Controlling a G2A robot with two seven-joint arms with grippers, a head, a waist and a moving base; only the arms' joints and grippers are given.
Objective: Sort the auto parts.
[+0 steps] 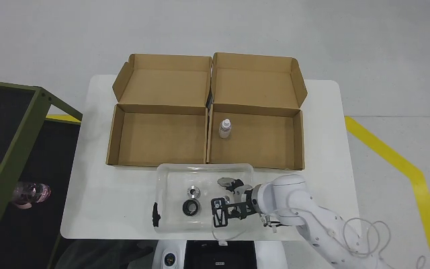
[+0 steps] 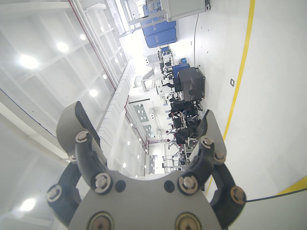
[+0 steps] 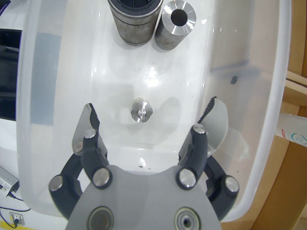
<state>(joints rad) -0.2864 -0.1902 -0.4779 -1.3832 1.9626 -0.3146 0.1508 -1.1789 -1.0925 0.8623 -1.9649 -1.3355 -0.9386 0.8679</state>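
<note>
Right wrist view: the right gripper (image 3: 153, 116) hangs wide open over the clear plastic bin (image 3: 284, 48). The small silver hex-headed fitting (image 3: 141, 112) stands on the bin floor between its fingers, nearer one than the other. I'd centre first, drop straight down and close gently, since it looks tippy. The dark ribbed steel bearing cylinder (image 3: 134, 10) and shiny steel sleeve (image 3: 175, 25) stand farther along, out of the way.

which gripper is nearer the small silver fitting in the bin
Right. The right gripper hangs open over the small silver fitting; the left gripper points off toward the room.
</note>
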